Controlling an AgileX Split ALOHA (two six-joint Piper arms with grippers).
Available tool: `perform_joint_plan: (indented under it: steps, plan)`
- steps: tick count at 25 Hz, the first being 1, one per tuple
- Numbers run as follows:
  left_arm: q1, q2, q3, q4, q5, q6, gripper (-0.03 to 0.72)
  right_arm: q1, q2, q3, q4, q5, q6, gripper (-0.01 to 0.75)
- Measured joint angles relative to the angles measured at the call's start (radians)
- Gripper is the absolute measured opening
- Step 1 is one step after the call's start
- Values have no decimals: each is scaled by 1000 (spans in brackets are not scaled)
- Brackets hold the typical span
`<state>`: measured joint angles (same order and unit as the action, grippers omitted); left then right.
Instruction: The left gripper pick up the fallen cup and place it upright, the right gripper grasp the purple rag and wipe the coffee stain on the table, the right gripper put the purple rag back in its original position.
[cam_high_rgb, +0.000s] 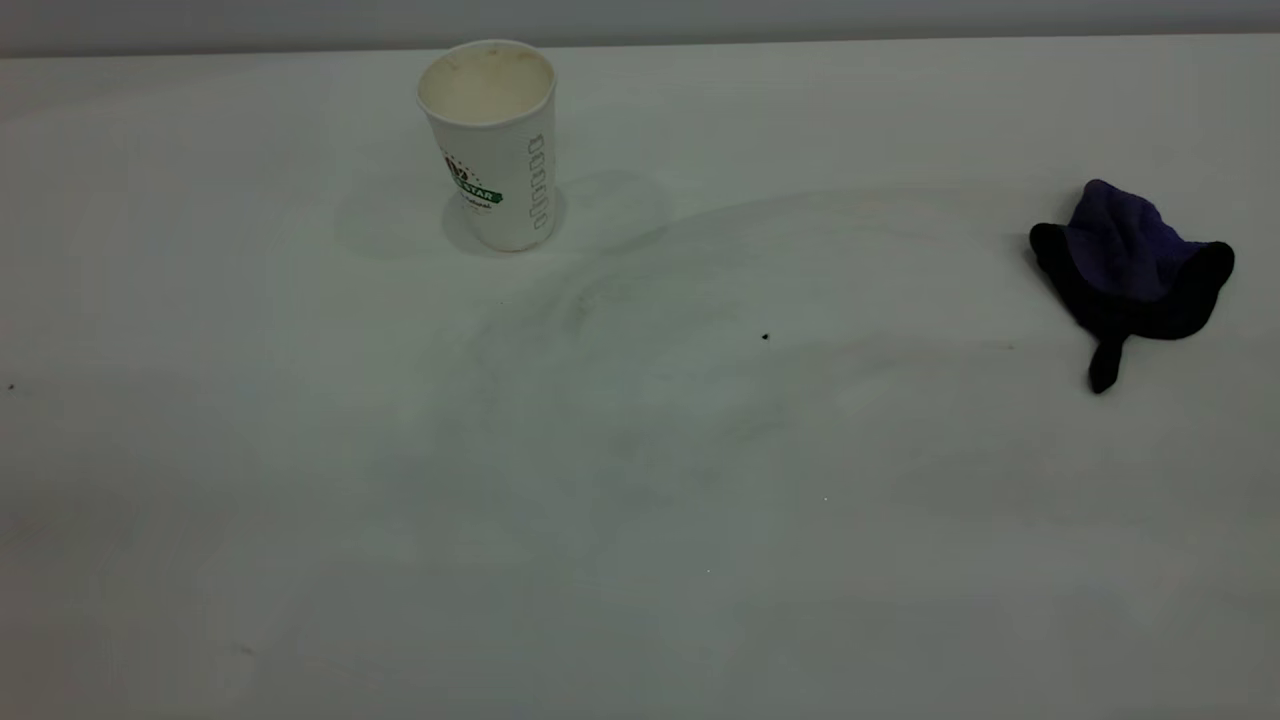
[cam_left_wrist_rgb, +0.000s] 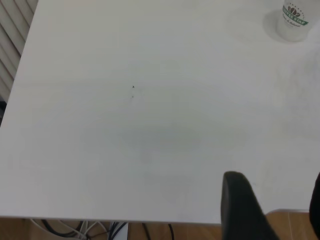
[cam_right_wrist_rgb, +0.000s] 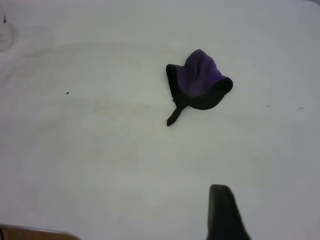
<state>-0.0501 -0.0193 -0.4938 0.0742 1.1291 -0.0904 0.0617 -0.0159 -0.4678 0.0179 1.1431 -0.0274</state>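
The cup (cam_high_rgb: 495, 140) stands upright at the table's (cam_high_rgb: 640, 560) back left, its cream inside showing and its logo on the side. It also shows far off in the left wrist view, cup (cam_left_wrist_rgb: 294, 20). The purple rag (cam_high_rgb: 1130, 260) lies crumpled at the right, its black tab pointing toward the front; the right wrist view shows the rag (cam_right_wrist_rgb: 200, 82) some way ahead of my right gripper (cam_right_wrist_rgb: 275, 200). No coffee stain shows, only faint grey smears (cam_high_rgb: 600, 300). My left gripper (cam_left_wrist_rgb: 276, 182) hangs open over the table's edge, empty. Neither gripper appears in the exterior view.
A tiny black speck (cam_high_rgb: 765, 337) sits near the table's middle. The left wrist view shows the table's near edge (cam_left_wrist_rgb: 100, 219) with cables and brown floor below, and a slatted surface beyond the side edge. A grey wall runs behind the table.
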Motion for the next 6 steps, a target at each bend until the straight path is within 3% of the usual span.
perform_joint_plan:
  steps: [6]
  plan:
    - [0, 0, 0, 0, 0, 0, 401, 0, 0, 0, 0, 0, 0, 386]
